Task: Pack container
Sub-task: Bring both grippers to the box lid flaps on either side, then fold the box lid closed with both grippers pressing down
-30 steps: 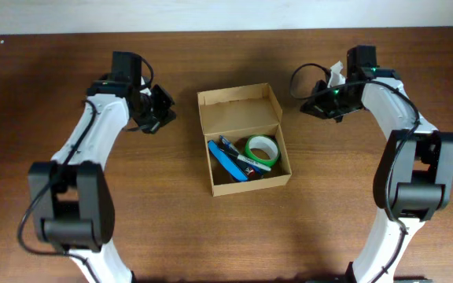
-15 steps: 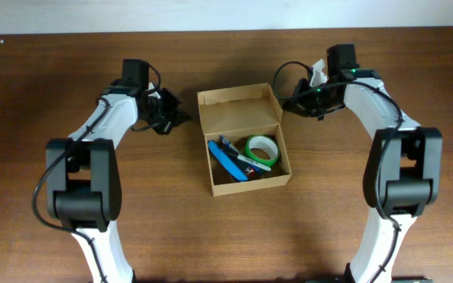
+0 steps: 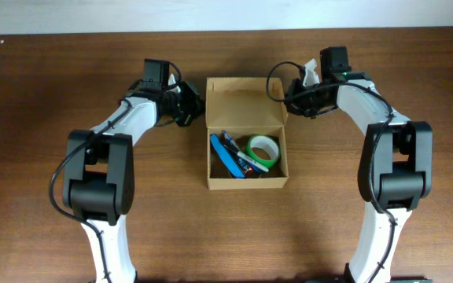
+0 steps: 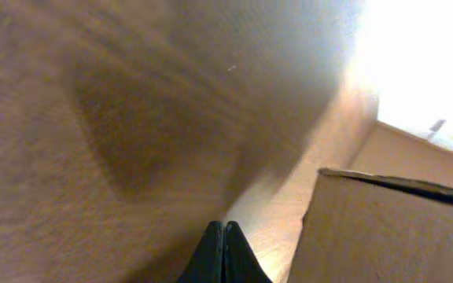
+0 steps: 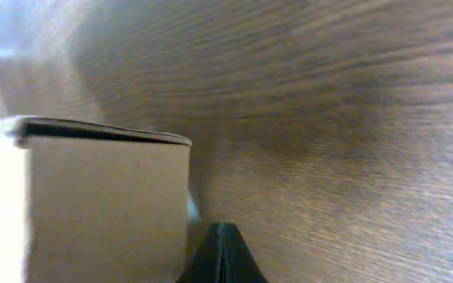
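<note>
Now, closest in: left gripper [image 4: 222,236] pressed fully shut, its fingertips meeting in a point with nothing between them. Right gripper [image 5: 222,236] is the same, closed tight and empty. Just beyond each pair of tips stands a cardboard wall of the container [image 3: 247,182]. In the wrist views the tips sit just beside it; whether they touch it I cannot tell.

Change over the last second: both arms have swung in from well apart of the container to its two flanks. The left gripper is now at the left side of the lid [image 3: 242,98], the right gripper at the lid's right side. The container also sits squarer in the overhead view and a touch farther back than it did, so it has likely been nudged.

Inside the container: green tape roll [image 3: 262,149] toward its right wall, flat blue piece [image 3: 226,161] slanted along its left wall, a pen [image 3: 248,159] between them. The lid is open, hinged at the container's far edge.

Reading: the contents look loaded, so packing seems done bar closing. Shut fingers bracketing the lid suggest a push to fold it forward over the opening. Risk: the light container may slide on the table [image 3: 53,71] instead of the lid folding
</note>
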`<move>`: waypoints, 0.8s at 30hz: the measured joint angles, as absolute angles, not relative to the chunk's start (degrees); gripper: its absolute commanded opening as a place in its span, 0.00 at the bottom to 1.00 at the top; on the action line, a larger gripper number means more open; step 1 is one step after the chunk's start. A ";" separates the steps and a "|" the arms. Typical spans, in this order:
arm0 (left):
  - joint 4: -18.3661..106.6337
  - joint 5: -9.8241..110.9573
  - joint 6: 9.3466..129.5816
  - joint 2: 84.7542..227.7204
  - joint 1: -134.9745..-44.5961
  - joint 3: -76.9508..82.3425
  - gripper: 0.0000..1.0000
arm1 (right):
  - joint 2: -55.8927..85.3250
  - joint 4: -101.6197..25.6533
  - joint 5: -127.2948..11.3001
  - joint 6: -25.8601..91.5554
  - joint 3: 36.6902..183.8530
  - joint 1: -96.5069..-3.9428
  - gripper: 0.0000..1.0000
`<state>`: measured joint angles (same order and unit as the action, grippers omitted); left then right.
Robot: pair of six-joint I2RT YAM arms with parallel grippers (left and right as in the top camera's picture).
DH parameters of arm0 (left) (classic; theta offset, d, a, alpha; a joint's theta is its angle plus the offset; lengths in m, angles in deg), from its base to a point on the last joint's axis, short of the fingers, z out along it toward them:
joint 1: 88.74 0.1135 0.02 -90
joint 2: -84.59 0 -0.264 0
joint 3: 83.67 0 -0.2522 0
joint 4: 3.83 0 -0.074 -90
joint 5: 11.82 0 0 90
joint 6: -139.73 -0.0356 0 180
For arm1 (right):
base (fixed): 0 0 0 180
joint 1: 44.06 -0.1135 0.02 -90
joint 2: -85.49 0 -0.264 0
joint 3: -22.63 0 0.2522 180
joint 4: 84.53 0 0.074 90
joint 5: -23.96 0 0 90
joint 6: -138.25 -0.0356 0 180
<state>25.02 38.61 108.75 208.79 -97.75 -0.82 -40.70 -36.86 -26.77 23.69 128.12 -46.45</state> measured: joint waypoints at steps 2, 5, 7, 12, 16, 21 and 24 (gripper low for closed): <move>24.17 37.76 108.56 208.79 -97.45 -0.84 0.02 | -40.70 -36.92 -25.86 25.00 128.14 -46.45 0.03; 24.69 36.10 106.59 208.84 -97.03 -1.41 0.02 | -40.68 -37.01 -24.92 27.25 128.14 -46.43 0.04; 26.29 34.85 104.73 208.86 -96.77 -2.64 0.02 | -40.55 -36.99 -24.26 28.85 128.18 -46.41 0.04; 29.76 32.01 99.75 208.90 -96.31 -7.07 0.02 | -37.42 -36.79 -23.93 31.95 128.18 -46.41 0.03; 33.09 30.02 96.05 208.90 -96.31 -11.07 0.02 | -32.57 -36.35 -23.89 33.83 128.18 -46.48 0.04; 39.25 28.45 90.83 208.88 -96.38 -14.99 0.02 | -27.83 -33.64 -23.37 36.96 128.23 -46.52 0.04; 43.99 27.97 87.22 208.88 -96.38 -17.52 0.02 | -25.95 -30.39 -23.17 39.25 128.27 -46.54 0.03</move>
